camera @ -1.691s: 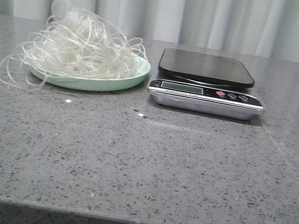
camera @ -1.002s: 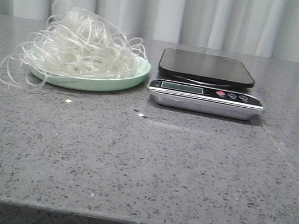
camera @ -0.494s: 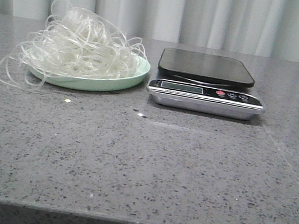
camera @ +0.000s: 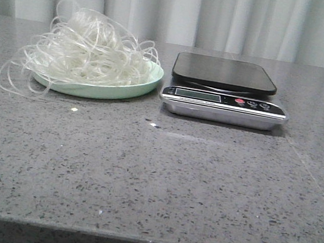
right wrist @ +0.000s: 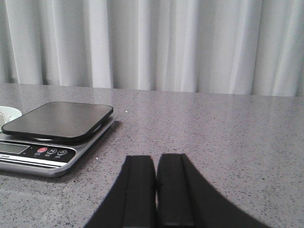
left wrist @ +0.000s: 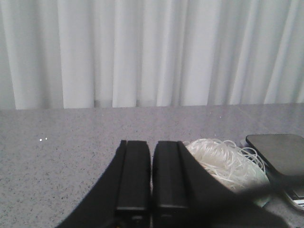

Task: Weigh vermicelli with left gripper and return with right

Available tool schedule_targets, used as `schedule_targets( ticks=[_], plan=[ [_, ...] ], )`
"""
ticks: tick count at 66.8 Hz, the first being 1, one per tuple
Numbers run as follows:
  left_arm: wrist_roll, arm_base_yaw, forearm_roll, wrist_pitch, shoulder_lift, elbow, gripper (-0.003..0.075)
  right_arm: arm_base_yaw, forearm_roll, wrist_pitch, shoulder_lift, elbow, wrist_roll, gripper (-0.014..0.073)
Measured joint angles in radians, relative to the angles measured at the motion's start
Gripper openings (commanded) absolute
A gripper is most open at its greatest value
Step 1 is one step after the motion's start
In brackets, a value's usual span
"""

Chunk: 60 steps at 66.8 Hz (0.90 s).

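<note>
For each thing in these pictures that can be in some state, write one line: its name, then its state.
vermicelli: heaped on the plate, loops hanging over its rim.
plate: holds the vermicelli, on the table.
scale: platform bare; whether its display shows a reading cannot be told.
left gripper: shut, holding nothing.
right gripper: shut, holding nothing.

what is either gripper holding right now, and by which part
Nothing. The left gripper and right gripper are both shut on nothing; the vermicelli lies untouched on the green plate.
</note>
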Motion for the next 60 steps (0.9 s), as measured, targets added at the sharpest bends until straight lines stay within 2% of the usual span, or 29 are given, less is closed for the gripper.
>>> schedule_targets(
  ticks=[13, 19, 23, 24, 25, 26, 27, 28, 29, 30, 31, 32, 35, 36, 40, 51, 60],
  plan=[
    [0.0, 0.0, -0.005, -0.008, 0.063, 0.0, 0.013, 0.0, 0.0, 0.0, 0.0, 0.0, 0.0, 0.0179],
    [0.0, 0.0, -0.006, -0.009, 0.08, 0.0, 0.0164, 0.0, 0.0, 0.0, 0.0, 0.0, 0.0, 0.0179],
    [0.0, 0.0, -0.006, -0.01, 0.089, 0.0, 0.0223, 0.0, 0.0, 0.0, 0.0, 0.0, 0.0, 0.0179],
    [0.0, 0.0, -0.006, -0.01, 0.094, 0.0, 0.0262, 0.0, 0.0, 0.0, 0.0, 0.0, 0.0, 0.0179],
    [0.0, 0.0, -0.006, -0.01, 0.094, 0.0, 0.0262, 0.0, 0.0, 0.0, 0.0, 0.0, 0.0, 0.0179],
    [0.0, 0.0, -0.006, -0.01, 0.098, 0.0, 0.0305, 0.0, 0.0, 0.0, 0.0, 0.0, 0.0, 0.0179],
    [0.0, 0.0, -0.006, -0.01, 0.098, 0.0, 0.0305, 0.0, 0.0, 0.0, 0.0, 0.0, 0.0, 0.0179],
    [0.0, 0.0, -0.006, -0.01, 0.104, 0.0, 0.0364, 0.0, 0.0, 0.0, 0.0, 0.0, 0.0, 0.0179],
    [0.0, 0.0, -0.006, -0.01, 0.104, 0.0, 0.0364, 0.0, 0.0, 0.0, 0.0, 0.0, 0.0, 0.0179],
    [0.0, 0.0, -0.006, -0.01, 0.108, 0.0, 0.0412, 0.0, 0.0, 0.0, 0.0, 0.0, 0.0, 0.0179],
    [0.0, 0.0, -0.006, -0.01, 0.108, 0.0, 0.0412, 0.0, 0.0, 0.0, 0.0, 0.0, 0.0, 0.0179],
    [0.0, 0.0, -0.006, -0.01, 0.112, 0.0, 0.0458, 0.0, 0.0, 0.0, 0.0, 0.0, 0.0, 0.0179],
    [0.0, 0.0, -0.006, -0.01, 0.116, 0.0, 0.05, 0.0, 0.0, 0.0, 0.0, 0.0, 0.0, 0.0179],
    [0.0, 0.0, -0.006, -0.01, 0.121, 0.0, 0.0544, 0.0, 0.0, 0.0, 0.0, 0.0, 0.0, 0.0179],
    [0.0, 0.0, -0.006, -0.017, 0.13, 0.0, 0.0592, 0.0, 0.0, 0.0, 0.0, 0.0, 0.0, 0.0179],
    [0.0, 0.0, -0.006, -0.039, 0.181, -0.018, 0.0608, 0.0, 0.0, 0.0, 0.0, 0.0, 0.0, 0.0179],
    [0.018, 0.0, -0.006, 0.042, 0.292, -0.117, 0.0608, 0.0, 0.0, 0.0, 0.0, 0.0, 0.0, 0.0179]
  ],
)
